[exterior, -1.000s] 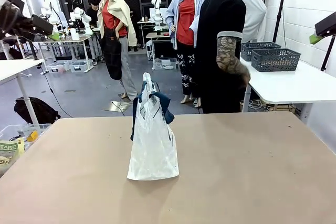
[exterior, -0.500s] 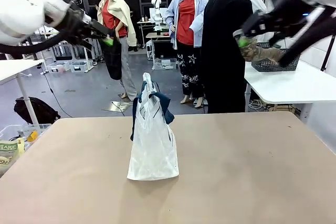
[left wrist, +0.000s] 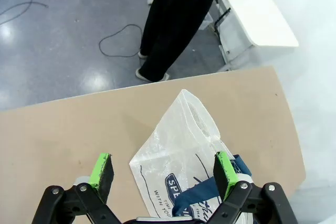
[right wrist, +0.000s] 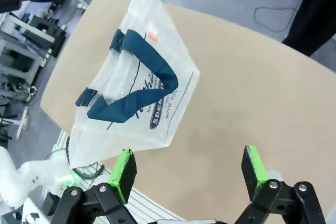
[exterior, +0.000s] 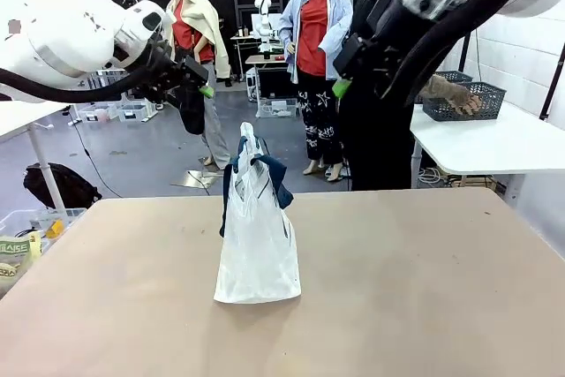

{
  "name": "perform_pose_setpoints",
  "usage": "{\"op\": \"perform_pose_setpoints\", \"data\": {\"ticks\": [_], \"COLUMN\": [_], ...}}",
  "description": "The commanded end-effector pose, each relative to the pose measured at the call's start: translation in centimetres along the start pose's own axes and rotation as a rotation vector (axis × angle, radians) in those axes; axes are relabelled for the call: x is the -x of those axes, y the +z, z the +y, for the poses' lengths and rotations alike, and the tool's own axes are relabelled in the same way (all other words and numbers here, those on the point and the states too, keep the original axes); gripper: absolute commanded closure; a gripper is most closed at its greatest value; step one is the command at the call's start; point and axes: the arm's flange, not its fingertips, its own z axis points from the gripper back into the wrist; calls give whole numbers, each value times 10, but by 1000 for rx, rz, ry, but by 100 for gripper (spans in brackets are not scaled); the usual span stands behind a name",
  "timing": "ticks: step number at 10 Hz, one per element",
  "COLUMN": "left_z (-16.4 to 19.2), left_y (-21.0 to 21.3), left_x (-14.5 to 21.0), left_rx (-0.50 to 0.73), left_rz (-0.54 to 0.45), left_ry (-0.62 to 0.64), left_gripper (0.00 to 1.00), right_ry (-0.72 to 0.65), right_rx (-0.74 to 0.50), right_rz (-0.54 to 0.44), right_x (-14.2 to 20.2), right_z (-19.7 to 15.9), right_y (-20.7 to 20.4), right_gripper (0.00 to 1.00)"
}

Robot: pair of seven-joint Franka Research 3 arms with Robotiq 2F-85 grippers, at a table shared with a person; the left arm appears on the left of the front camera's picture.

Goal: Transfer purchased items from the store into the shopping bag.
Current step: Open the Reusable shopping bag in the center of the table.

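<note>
Shopping bag (exterior: 258, 245) is standing in the middle of the tabletop (exterior: 424, 289), and the left hand (left wrist: 163, 169) and right hand (right wrist: 189, 169), both spread wide and empty, are just now swinging in above it, likely getting ready to pack.

Translucent white shopping bag (exterior: 258, 253), navy handles (exterior: 279, 184), tan table (exterior: 424, 289)

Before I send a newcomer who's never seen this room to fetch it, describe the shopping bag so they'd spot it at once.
Find the large tan table in the foreground. Standing upright near its middle is the shopping bag: translucent white plastic with dark navy strap handles and a navy oval logo, unlike the dark grey baskets on the white side table behind.
</note>
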Motion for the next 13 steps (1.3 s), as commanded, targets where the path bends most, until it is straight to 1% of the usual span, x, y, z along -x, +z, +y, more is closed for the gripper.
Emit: {"op": "perform_pose_setpoints", "data": {"ticks": [1,2,3,4,5,6,7,8,9,11,12,13], "left_z": [1,0,-10,-19,-24,-32,-36,-33,-26,-34,-33,-33], "left_y": [-3,-10,-25,-33,-39,-46,-50,-55,-65,-82,-90,-91], "left_x": [1,-5,-8,-10,-10,-7,-5,-5,-7,2,1,2], "left_rx": [2,-5,-8,23,14,45,45,-1,-33,-17,2,6], "left_rz": [6,3,35,41,63,118,149,195,262,348,357,334], "left_ry": [4,70,107,130,140,131,140,175,271,256,248,256], "left_gripper": [0,0,0,0,0,0,0,0,0,0,0,0], "right_ry": [-19,0,-46,-42,-50,-66,-72,-70,-56,-64,-77,-79], "right_rx": [8,0,-28,-57,-48,-28,-18,-16,-48,-34,-5,-5], "right_rz": [-29,0,20,46,52,40,32,34,54,31,36,53], "right_x": [13,0,-7,-11,-16,-22,-27,-35,-44,-52,-57,-57], "right_z": [-6,0,17,32,43,60,72,84,94,108,105,104], "right_y": [13,0,-14,-26,-36,-52,-62,-79,-95,-112,-118,-126], "right_gripper": [0,0,0,0,0,0,0,0,0,0,0,0]}}
